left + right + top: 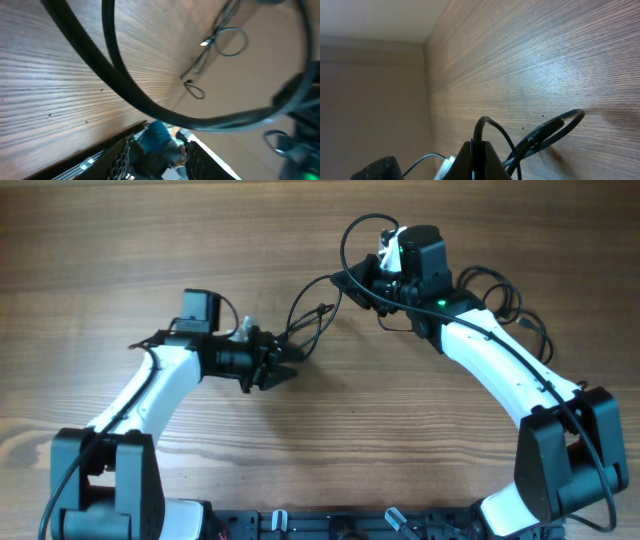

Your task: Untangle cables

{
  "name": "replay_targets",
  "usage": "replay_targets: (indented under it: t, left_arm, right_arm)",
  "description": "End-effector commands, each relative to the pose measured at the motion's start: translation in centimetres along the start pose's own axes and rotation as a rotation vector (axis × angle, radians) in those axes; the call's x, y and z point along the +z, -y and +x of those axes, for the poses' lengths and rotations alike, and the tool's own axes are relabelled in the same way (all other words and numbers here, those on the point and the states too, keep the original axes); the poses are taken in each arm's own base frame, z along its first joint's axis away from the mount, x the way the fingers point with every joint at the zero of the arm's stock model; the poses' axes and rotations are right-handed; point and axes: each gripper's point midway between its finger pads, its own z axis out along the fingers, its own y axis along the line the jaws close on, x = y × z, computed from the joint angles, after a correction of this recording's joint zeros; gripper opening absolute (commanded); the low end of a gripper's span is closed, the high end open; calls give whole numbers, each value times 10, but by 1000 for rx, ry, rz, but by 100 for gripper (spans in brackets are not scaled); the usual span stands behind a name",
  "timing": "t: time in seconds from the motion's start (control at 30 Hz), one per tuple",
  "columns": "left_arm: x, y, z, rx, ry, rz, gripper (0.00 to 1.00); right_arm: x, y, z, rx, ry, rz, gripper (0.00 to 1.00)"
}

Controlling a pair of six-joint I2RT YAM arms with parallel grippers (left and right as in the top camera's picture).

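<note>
Left wrist view: 1 cable [125, 90] sweeps past too near the lens, blurred, both ends cut off by the frame; left gripper [157, 152] only partly in at the bottom edge, grip unclear. Right wrist view: right gripper [479, 157] cut off at the bottom edge. Overhead: 1 coil [520, 322] partly hidden behind the right arm [500, 362].

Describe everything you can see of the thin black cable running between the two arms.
The thin black cable looks like slim, flexible rubbery cord. Its loose, crossing strands run over the wooden table from the left gripper up to the right gripper, whose shut fingertips pinch it. Whether the left gripper grips it is unclear.
</note>
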Motion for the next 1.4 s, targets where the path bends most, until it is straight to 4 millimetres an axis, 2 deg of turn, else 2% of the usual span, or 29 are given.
replay_targets:
  t: [0.0,0.13,0.23,0.43,0.63,0.87,1.13,1.37]
  left_arm:
    - [4,-9,-10,-37,97,-84,39]
    - [2,-11,-26,-59,184,-106,43]
    - [2,1,-30,-14,188,-65,44]
    - [2,11,-36,9,211,-30,50]
    - [3,10,-40,0,237,-42,52]
    - [27,-2,-32,-31,193,-102,51]
    - [57,-10,-34,-51,194,-148,49]
    - [69,3,-39,57,239,-129,50]
  right_arm:
    - [-5,-13,-4,-27,18,-23,4]
    - [-5,-13,-1,-25,3,-27,4]
    - [-5,-11,1,-18,-4,-16,4]
    - [-5,-10,4,-11,-22,-17,4]
    - [-4,-19,15,5,-73,-55,4]
    - [-2,-24,18,-10,-75,-68,4]
    - [-2,-24,19,-12,-77,-68,4]
    - [-1,-23,21,-14,-84,-64,4]
